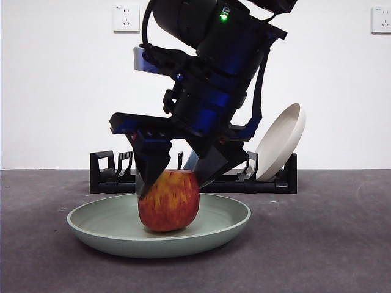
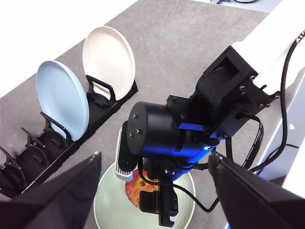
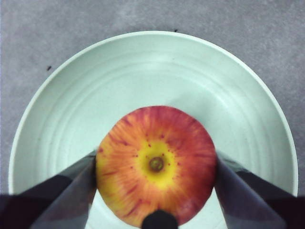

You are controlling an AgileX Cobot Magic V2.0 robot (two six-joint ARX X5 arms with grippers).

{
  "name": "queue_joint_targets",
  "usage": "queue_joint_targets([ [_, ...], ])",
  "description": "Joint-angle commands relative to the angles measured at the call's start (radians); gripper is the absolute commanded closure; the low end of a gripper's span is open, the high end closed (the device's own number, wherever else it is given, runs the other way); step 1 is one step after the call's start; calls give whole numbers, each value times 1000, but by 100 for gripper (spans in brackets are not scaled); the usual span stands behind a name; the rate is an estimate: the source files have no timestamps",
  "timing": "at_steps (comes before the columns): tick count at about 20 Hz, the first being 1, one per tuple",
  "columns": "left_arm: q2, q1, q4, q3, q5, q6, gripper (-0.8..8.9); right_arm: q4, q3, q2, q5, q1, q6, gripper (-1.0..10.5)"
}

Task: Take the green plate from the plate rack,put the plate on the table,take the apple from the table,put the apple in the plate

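Right gripper [image 1: 173, 178] — jaws against apple [image 1: 169, 201], inside green plate [image 1: 110, 229].

Hidden behind the arm [image 1: 214, 79] in the front view: the rack's [image 1: 104, 174] middle and nearly all of the blue plate [image 2: 62, 98]. Cut off at the frame edge in the right wrist view: the near rim of the green plate [image 3: 152, 71].

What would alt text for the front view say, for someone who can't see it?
The right gripper grips a red apple sitting in the green plate on the grey table. Behind, a black plate rack holds a leaning beige plate.
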Motion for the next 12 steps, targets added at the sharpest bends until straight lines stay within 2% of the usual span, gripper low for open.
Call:
queue_joint_targets([
  [1, -3, -2, 2, 2, -2, -8, 432, -23, -11, 19, 0, 0, 18, 284],
  [7, -3, -2, 2, 2, -2, -7, 432, -23, -10, -86, 0, 0, 18, 284],
  [10, -3, -2, 2, 2, -2, -7, 432, -143, -10, -224, -2, 1, 18, 285],
  [12, -3, -2, 1, 2, -2, -7, 433, -262, -10, -344, -32, 1, 18, 286],
])
